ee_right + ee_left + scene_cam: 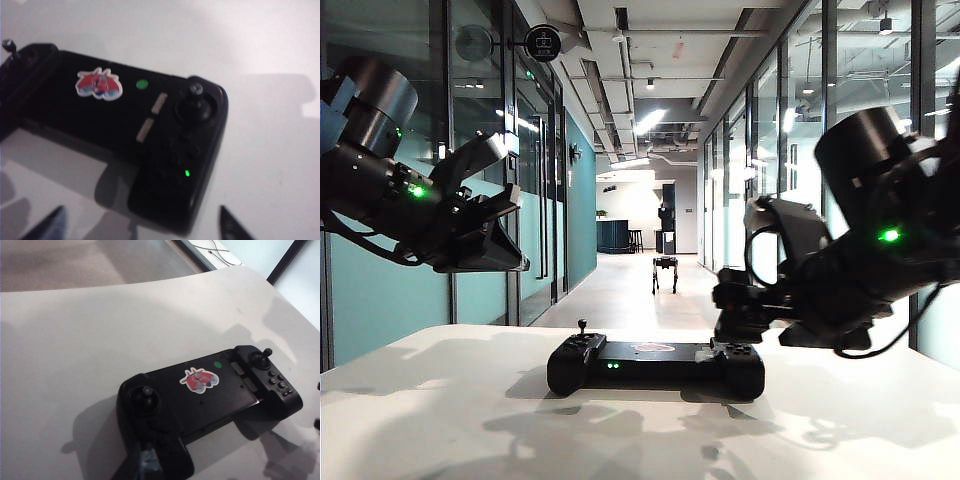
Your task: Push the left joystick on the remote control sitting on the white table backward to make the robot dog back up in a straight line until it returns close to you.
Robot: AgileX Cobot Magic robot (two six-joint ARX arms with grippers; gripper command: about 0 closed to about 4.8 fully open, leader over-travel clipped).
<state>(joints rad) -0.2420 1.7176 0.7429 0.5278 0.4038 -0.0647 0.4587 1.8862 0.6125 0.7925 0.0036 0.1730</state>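
now both grippers above the white table (440, 420), none touching.
remote control (655, 365) near front edge; right gripper (140, 220) spread wide; left gripper (145, 462) closed; robot dog (665, 272) far down corridor.

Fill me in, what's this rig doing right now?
Two arms hang over a remote control on the white table. The left gripper is above its left end, near the left joystick; it is closed. The right gripper is open over the right end. Neither touches it. The robot dog stands far down the corridor.
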